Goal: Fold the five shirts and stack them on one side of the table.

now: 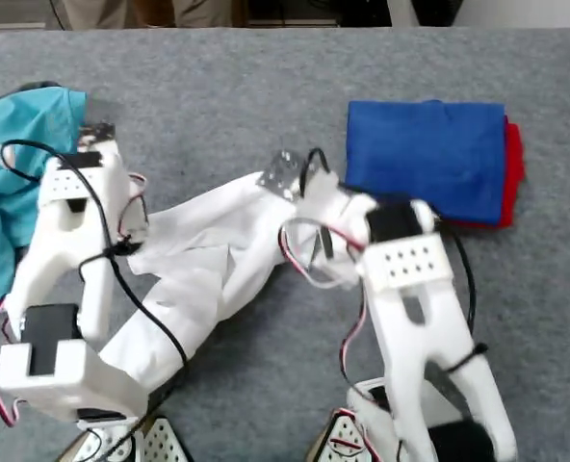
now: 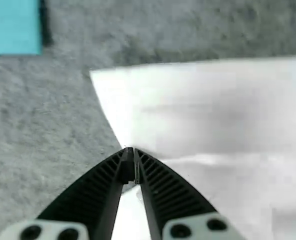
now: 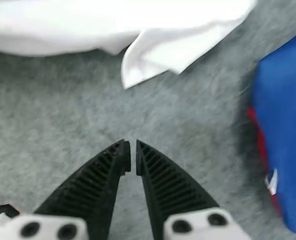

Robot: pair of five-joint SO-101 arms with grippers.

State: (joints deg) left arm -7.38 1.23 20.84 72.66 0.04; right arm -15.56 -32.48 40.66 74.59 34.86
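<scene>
Beside the folded stack, white shirt (image 1: 218, 255): lies crumpled and unfolded on the grey tabletop (image 1: 218, 87), with one loose corner pointing toward the stack.
Folded stack: blue shirt (image 1: 425, 159) on top of red shirt (image 1: 513, 164), both flat and squared. Two of the five appear done.
Teal shirt (image 1: 25, 144): unfolded, beyond the white shirt as seen from the stack, well apart from the stack.
Left tool (image 2: 129, 155): at the white shirt's edge farthest from the stack. Fingers are pressed together, pinching white cloth at the tips.
Right tool (image 3: 133, 147): over bare tabletop between the stack and the white shirt. Fingers are drawn almost together with nothing between them, touching neither.
Handling: the white shirt looks light, thin and limp. It will probably sag and bunch rather than hold a shape, and may drag on the rough tabletop.
Grip point: a hem corner or shoulder seam is judged best. The loose corner nearest the stack suits the right tool.
Risk: a one-sided pull may drag the whole shirt along. A deep pinch may catch several layers.
</scene>
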